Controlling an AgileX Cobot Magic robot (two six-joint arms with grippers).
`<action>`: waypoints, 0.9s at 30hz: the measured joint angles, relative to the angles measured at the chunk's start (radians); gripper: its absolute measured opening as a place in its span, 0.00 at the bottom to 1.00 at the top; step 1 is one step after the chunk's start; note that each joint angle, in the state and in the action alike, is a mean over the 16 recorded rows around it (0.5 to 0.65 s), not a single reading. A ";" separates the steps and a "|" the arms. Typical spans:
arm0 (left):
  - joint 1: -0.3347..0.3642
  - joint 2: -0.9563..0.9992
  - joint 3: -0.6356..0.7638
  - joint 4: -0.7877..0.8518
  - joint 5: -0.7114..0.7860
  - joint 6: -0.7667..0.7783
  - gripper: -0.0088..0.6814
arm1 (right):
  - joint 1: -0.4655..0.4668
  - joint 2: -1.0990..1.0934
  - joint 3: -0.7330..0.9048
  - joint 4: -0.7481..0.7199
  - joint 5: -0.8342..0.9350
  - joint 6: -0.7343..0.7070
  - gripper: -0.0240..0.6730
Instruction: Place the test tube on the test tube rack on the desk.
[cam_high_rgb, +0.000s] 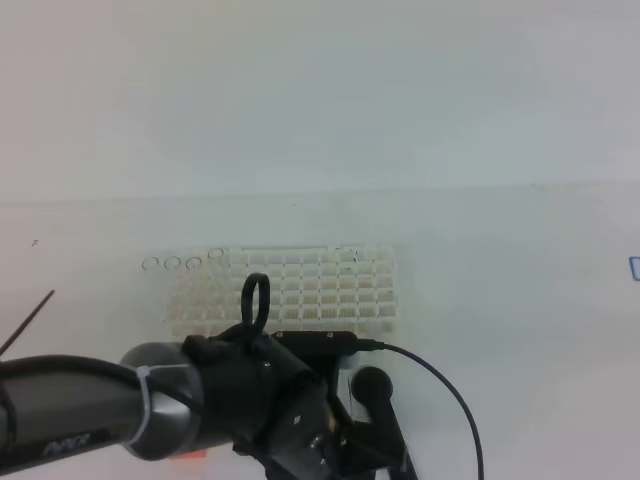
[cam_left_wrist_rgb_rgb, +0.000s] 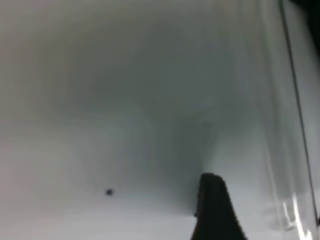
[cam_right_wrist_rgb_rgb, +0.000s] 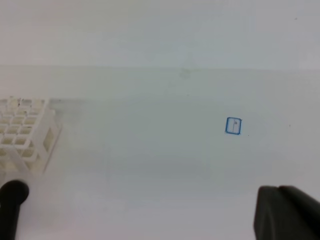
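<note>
White desk, white test tube rack standing on it, small blue square mark

one white test tube rack is seen on one desk. along the rack's far-left edge four clear round rims are counted, taken to be four test tubes; a fifth possible rim near the far right cannot be confirmed. one black robot arm is seen from above. one small blue square mark is counted.
</note>
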 joint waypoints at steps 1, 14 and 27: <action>0.000 0.000 -0.001 0.023 0.007 -0.018 0.63 | 0.000 0.000 0.000 0.000 0.000 0.000 0.03; 0.000 0.000 -0.008 0.203 0.099 -0.146 0.60 | 0.000 0.000 0.000 0.000 0.000 0.000 0.03; 0.000 0.000 -0.008 0.207 0.116 -0.174 0.28 | 0.000 0.000 0.000 0.000 0.000 0.000 0.03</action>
